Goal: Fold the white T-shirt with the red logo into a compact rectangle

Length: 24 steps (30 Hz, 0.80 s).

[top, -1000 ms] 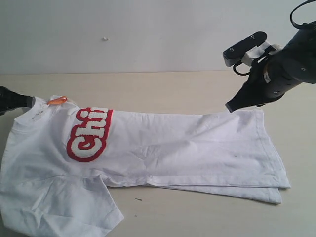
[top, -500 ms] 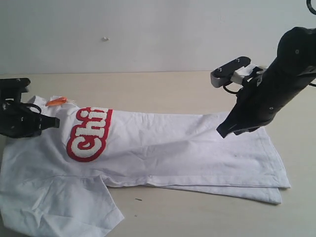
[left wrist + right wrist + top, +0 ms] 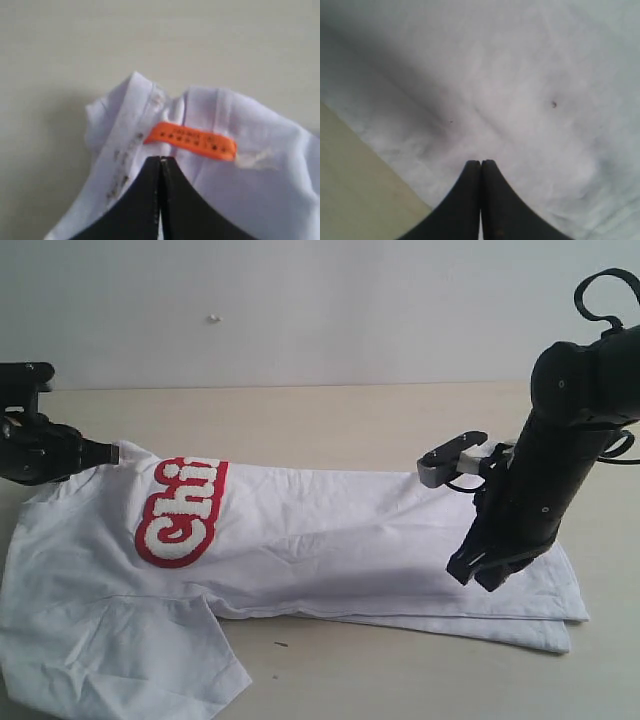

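The white T-shirt (image 3: pixel 340 530) lies on the table, folded lengthwise, collar to the left and hem to the right. The red logo (image 3: pixel 180 510) shows only its white letters "Chi" at the fold. My left gripper (image 3: pixel 108 453) is shut at the collar; in the left wrist view its tips (image 3: pixel 161 160) hover above the cloth (image 3: pixel 260 190) just short of the orange neck tag (image 3: pixel 191 140), with nothing seen between them. My right gripper (image 3: pixel 470 575) is shut and points down at the hem end, its tips (image 3: pixel 481 163) over plain fabric (image 3: pixel 530 75).
The beige table (image 3: pixel 300 415) runs back to a pale wall. One sleeve (image 3: pixel 130 650) spreads toward the front left corner. A lower layer of the shirt (image 3: pixel 500 630) sticks out beyond the front edge of the fold at the right.
My left gripper has come in from the left edge to the collar and now hides the orange tag in the exterior view. My right arm has swung down from the back right onto the hem end.
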### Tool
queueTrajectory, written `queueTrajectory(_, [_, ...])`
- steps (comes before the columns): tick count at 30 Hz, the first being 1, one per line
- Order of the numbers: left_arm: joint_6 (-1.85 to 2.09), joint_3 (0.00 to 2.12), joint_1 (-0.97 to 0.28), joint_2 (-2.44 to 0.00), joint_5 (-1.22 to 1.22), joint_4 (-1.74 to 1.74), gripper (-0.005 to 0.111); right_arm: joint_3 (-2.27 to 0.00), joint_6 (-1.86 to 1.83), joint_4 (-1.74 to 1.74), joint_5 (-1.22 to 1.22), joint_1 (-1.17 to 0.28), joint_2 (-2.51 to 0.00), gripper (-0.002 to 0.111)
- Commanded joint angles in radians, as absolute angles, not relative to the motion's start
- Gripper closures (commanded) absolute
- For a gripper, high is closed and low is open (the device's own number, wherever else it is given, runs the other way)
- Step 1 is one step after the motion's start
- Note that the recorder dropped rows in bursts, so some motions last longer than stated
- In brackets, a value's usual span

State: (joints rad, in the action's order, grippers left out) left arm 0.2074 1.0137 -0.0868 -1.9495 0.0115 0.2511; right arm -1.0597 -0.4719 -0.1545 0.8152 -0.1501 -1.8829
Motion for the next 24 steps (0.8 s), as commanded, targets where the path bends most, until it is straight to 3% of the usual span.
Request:
queueTrajectory(1, [0.221,1.017,-0.089,-1.906,-0.179,0.247,0.107,-1.063,-0.493,-0.157,0.815,-0.151,-1.894,0.108])
queueTrajectory(10, [0.221,1.017,-0.089,-1.876,-0.519,0.253,0.107,-1.063,-0.504,-0.136,0.684,-0.151,-1.976,0.108])
queueTrajectory(19, [0.216,1.013,-0.089,-1.788,-0.665,0.302,0.106,-1.066,-0.443,-0.097,0.527,-0.151,-2.002,0.108])
queueTrajectory(22, [0.216,1.013,-0.089,-1.749,-0.715,0.303,0.095,-1.066,-0.443,-0.106,0.532,-0.151,-1.983,0.108])
queueTrajectory(24, [0.216,1.011,-0.089,-1.72,-0.779,0.304,0.08,-1.066,-0.443,-0.106,0.533,-0.151,-1.964,0.108])
